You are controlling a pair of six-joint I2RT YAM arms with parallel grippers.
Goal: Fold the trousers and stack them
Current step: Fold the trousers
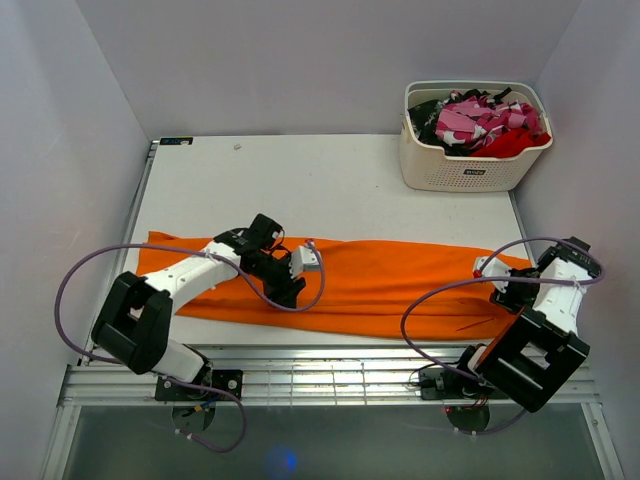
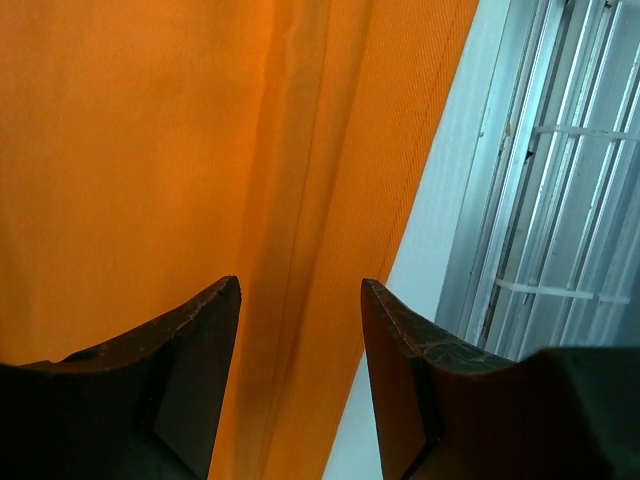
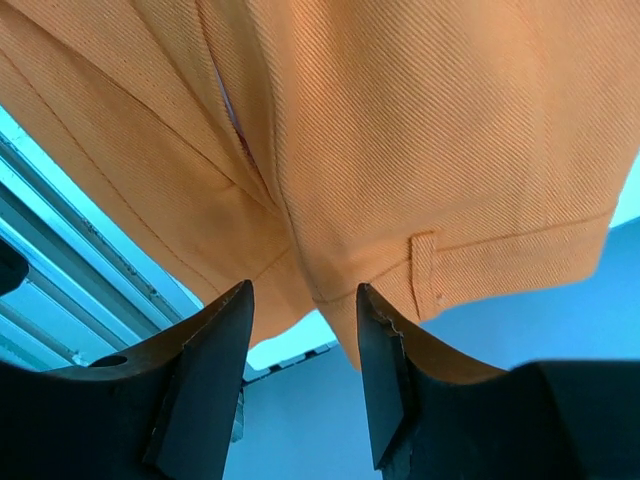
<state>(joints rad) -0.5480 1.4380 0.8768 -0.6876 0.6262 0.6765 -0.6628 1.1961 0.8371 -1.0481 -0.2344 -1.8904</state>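
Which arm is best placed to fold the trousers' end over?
Probably the right. The right gripper sits open at the trousers' waistband end, ready to pinch it. The left gripper, also open, is at the long edge, away from both ends.

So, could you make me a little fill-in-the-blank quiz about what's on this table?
1. The trousers stretched along the near edge of the table are coloured ____.
2. The white basket of clothes stands at the table's far ____ corner.
3. The left claw and the right claw both hang over the cloth with fingers ____.
4. A belt loop in front of the right claw shows it is at the ____ end of the trousers.

Missing words: orange; right; open; waist.
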